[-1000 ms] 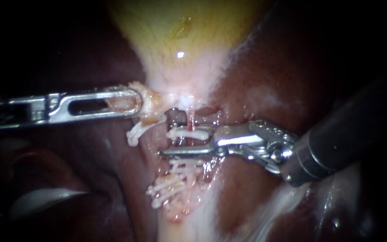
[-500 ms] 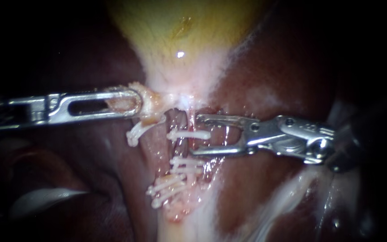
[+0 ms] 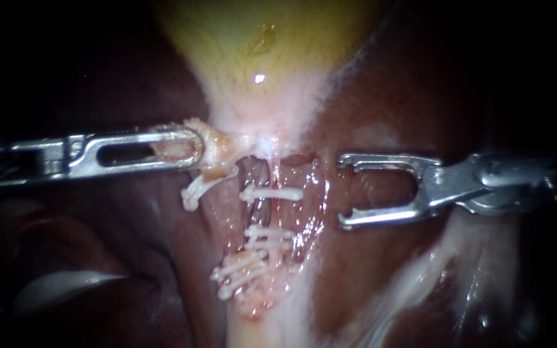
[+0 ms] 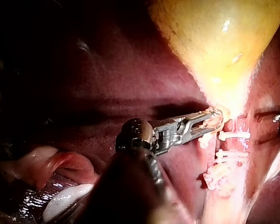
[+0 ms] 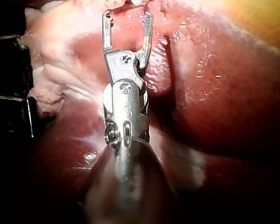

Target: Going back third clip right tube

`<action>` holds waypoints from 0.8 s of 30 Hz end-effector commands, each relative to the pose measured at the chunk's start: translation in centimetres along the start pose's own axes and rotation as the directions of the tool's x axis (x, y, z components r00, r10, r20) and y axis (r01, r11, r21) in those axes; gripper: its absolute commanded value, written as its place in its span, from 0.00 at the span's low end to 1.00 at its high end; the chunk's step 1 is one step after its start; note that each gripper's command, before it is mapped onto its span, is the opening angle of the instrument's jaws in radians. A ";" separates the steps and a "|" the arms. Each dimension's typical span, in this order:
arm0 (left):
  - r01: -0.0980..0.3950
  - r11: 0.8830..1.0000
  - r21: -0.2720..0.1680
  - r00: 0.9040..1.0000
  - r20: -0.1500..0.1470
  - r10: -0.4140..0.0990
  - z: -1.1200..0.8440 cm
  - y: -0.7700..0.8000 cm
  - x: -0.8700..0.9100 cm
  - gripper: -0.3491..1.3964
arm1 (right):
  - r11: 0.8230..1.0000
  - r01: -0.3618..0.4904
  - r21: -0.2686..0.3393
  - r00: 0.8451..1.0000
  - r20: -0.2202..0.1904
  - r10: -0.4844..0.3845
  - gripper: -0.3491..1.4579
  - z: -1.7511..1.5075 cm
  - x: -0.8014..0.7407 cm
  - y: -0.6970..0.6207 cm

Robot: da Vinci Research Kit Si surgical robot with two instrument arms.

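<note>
The yellow gallbladder (image 3: 259, 51) narrows down to a pale neck above two tubes. The right tube (image 3: 277, 177) carries white clips: one (image 3: 271, 193) high up, more (image 3: 269, 237) lower down. My left instrument (image 3: 191, 147) comes in from the left, its slotted jaws shut on pale tissue (image 3: 217, 145) at the gallbladder's neck; the left wrist view shows the same hold (image 4: 214, 119). My right instrument (image 3: 343, 190) stands to the right of the clips, apart from the tube. Its jaws are open and empty, as its wrist view (image 5: 126, 16) also shows.
Dark red liver (image 3: 381, 103) surrounds the tubes on both sides. A cluster of white clips (image 3: 240, 270) sits lower left on the other tube, and one more clip (image 3: 198, 187) below my left instrument's tip. Pale wet tissue (image 3: 420, 283) runs along the lower right.
My right instrument has drawn back to the right, off the right tube, leaving the upper white clip on it. Its jaws now stand wide and empty. The left instrument has not moved.
</note>
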 end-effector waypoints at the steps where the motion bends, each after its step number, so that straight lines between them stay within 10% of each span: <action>1: 0.000 1.000 0.000 1.000 0.000 0.000 0.01 0.01 0.00 0.00 | 1.000 -0.001 0.001 1.000 0.001 0.001 0.47 0.00 0.00 0.01; 24: -0.024 1.000 -0.011 1.000 -0.009 0.024 0.71 0.39 0.32 0.00 | 1.000 0.001 0.011 1.000 0.001 -0.001 0.47 0.01 0.03 -0.06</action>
